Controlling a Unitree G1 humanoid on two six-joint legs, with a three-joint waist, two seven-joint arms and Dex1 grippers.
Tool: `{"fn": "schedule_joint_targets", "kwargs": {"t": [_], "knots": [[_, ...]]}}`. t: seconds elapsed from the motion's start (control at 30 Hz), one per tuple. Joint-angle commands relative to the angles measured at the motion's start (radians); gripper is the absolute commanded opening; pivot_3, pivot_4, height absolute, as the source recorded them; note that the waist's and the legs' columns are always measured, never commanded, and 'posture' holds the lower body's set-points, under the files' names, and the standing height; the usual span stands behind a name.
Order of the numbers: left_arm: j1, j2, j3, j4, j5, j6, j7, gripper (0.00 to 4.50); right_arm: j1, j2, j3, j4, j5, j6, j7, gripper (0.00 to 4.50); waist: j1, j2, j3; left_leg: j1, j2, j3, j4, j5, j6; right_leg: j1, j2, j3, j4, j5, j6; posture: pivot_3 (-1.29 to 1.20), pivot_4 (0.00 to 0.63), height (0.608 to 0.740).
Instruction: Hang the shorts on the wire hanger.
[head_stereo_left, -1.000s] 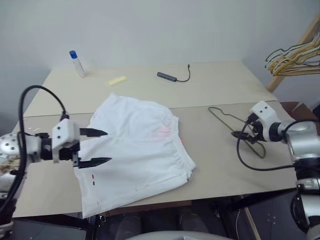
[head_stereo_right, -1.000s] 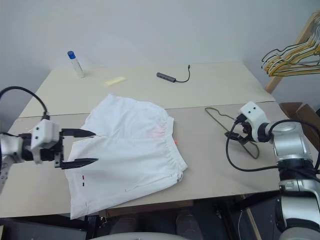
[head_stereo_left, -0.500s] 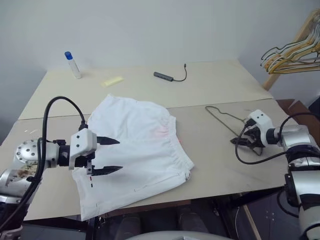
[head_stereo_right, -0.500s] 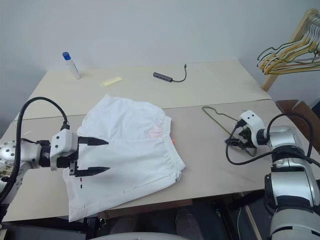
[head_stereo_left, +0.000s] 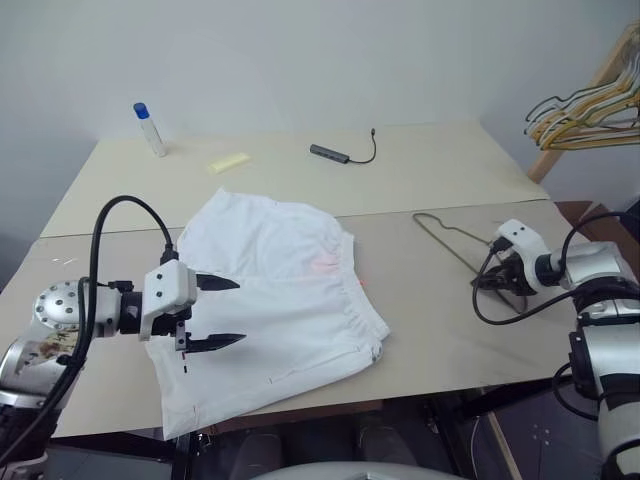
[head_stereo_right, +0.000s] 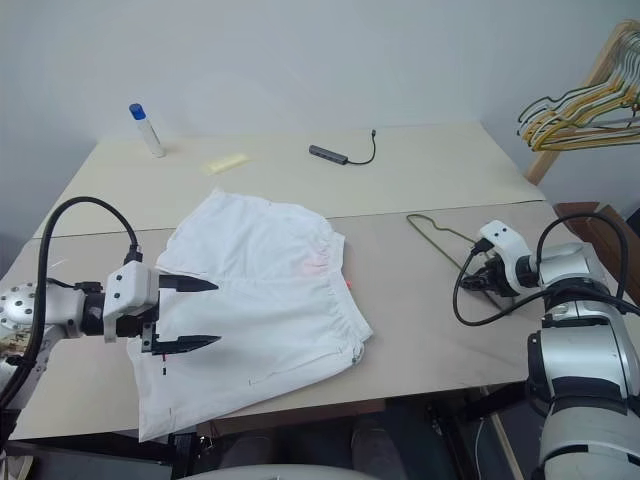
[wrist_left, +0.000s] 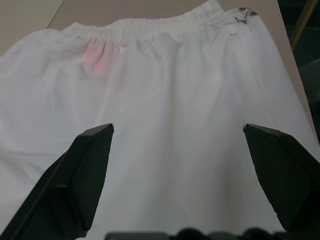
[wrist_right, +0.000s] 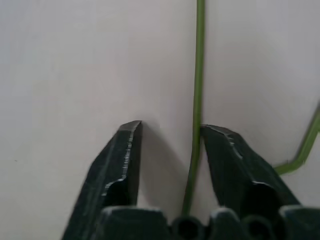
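The job has hardly started: the shorts (head_stereo_left: 275, 300) lie spread flat on the table (head_stereo_left: 430, 180) in the centre-left of the head view, waistband toward the right, one leg hem drooping over the near edge at lower left, and nothing has been threaded through them. The wire hanger (head_stereo_left: 462, 250) lies flat on the tabletop at the right of the frame, well apart from the shorts with bare table between them. The right gripper (wrist_right: 167, 132) is down on the hanger's near end; in its wrist view the thin wire runs up between the two black fingers, close against one fingertip, with a clear gap to the other, so the jaws stand partly spread around the wire and are not pinching it yet. That looks like the first real step, taking hold of the hanger, about to be made. The left gripper (head_stereo_left: 225, 312) hovers over the left part of the shorts with its fingers spread wide; its wrist view looks across the white cloth toward the gathered waistband and a faint pink patch, and no fabric is caught between the fingertips. Whether they touch the cloth cannot be told. Still to do, by my reading: close on the wire, lift the hanger, get hold of the shorts, bring the two together and drape or thread the shorts over the hanger's bar. At the far side of the table a bottle (head_stereo_left: 151, 128), a yellow slip (head_stereo_left: 231, 161) and a small cabled adapter (head_stereo_left: 340, 153) lie out of the way, and a bunch of other hangers (head_stereo_left: 585, 115) hangs at upper right.
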Motion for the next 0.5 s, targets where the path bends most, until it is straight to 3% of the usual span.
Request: {"fn": "schedule_joint_targets", "kwargs": {"t": [0.03,0.13,0.23,0.37,0.5], "knots": [[-0.022,-0.017,0.008,-0.001,-0.008,-0.018,0.01,4.5,0.003,0.007,0.006,0.003,-0.014,-0.005,-0.013,1.09,0.0,0.0,0.0,0.0,0.0,0.0,0.0,0.0,0.0,0.0,0.0,0.0,0.0,0.0,0.0,0.06,0.0,0.74],[-0.034,-0.033,0.008,0.002,-0.015,-0.018,0.015,4.5,0.008,0.009,0.002,-0.001,-0.017,-0.006,-0.035,0.12,0.0,0.0,0.0,0.0,0.0,0.0,0.0,0.0,0.0,0.0,0.0,0.0,0.0,0.0,0.0,0.05,0.0,0.74],[-0.055,-0.06,0.007,0.014,-0.003,-0.02,0.037,4.5,0.012,0.011,-0.017,-0.011,-0.004,-0.005,-0.06,0.05,0.0,-0.001,-0.001,0.0,0.0,0.0,0.0,0.0,0.0,0.001,0.0,0.0,0.0,0.0,0.0,0.05,0.0,0.74],[-0.139,-0.19,0.025,0.023,-0.049,0.117,0.223,4.5,0.042,0.005,-0.06,-0.133,0.052,0.037,-0.018,0.05,0.0,-0.002,-0.002,0.001,0.0,0.0,0.001,0.0,0.0,0.002,0.0,0.0,0.0,0.001,0.001,0.04,0.0,0.74],[-0.227,-0.374,0.078,0.004,-0.215,0.372,0.463,4.5,0.156,0.015,-0.153,-0.49,0.162,0.149,-0.041,0.05,0.001,-0.001,-0.002,-0.001,-0.001,-0.002,0.002,0.0,0.0,0.001,-0.001,0.0,0.001,0.001,0.002,0.03,0.0,0.74]]}}
